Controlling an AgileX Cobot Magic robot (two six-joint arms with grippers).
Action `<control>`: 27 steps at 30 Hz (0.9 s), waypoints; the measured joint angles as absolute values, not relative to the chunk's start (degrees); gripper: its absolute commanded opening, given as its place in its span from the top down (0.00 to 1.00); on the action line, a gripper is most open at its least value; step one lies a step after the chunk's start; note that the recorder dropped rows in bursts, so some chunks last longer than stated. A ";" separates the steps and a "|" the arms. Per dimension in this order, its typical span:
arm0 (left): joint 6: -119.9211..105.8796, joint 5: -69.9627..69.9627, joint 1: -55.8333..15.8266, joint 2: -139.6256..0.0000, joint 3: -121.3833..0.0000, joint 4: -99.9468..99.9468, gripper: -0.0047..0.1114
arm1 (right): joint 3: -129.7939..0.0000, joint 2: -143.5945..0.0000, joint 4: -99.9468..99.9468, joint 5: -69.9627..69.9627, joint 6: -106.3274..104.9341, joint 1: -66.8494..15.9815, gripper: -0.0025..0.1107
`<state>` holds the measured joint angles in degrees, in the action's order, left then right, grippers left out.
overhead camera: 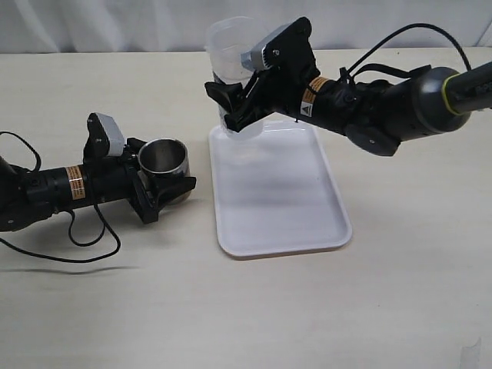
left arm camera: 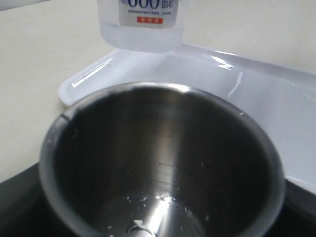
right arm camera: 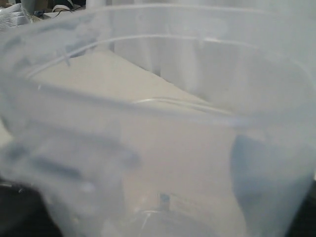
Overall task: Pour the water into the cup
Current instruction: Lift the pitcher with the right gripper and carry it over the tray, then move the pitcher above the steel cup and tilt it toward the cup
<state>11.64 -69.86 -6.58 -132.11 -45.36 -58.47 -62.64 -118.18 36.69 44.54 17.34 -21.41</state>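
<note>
Translucent plastic tumbler [overhead camera: 228, 46] held upright near the short brushed-steel cup [overhead camera: 163, 157].
Right end effector [overhead camera: 231, 104] clasps the tumbler at the white tray's [overhead camera: 284, 200] corner; left end effector [overhead camera: 165, 191] grips the cup on the worktop [overhead camera: 384, 307]. Best tipped slowly, lip over the cup's mouth.

One cup [overhead camera: 163, 158], one tumbler [overhead camera: 229, 48], one tray [overhead camera: 278, 201]

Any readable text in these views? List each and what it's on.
"600ml", top edge cropped: label on the tumbler, left wrist view.
Small print and red patch beneath it: blurred, unreadable.
Orange stickers on the left arm and right arm: too small to read.
The cup: no text visible.
</note>
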 measured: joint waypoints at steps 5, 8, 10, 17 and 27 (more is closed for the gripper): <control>11.74 -69.86 -6.58 -132.11 -45.36 -58.47 0.96 | -62.64 -119.65 37.22 45.44 16.14 -21.41 0.94; 11.74 -69.86 -6.58 -132.11 -45.36 -58.61 0.96 | -62.64 -119.65 37.22 46.14 16.05 -21.41 0.94; 11.74 -69.86 -6.58 -132.11 -45.36 -58.61 0.96 | -62.64 -119.65 37.36 46.14 16.05 -21.41 0.94; 11.74 -69.86 -6.58 -132.11 -45.36 -58.61 0.96 | -62.64 -119.65 36.49 45.84 11.44 -24.05 0.94; 11.74 -69.86 -6.58 -132.11 -45.36 -58.61 0.96 | -63.86 -121.34 35.41 44.90 9.94 -25.12 0.94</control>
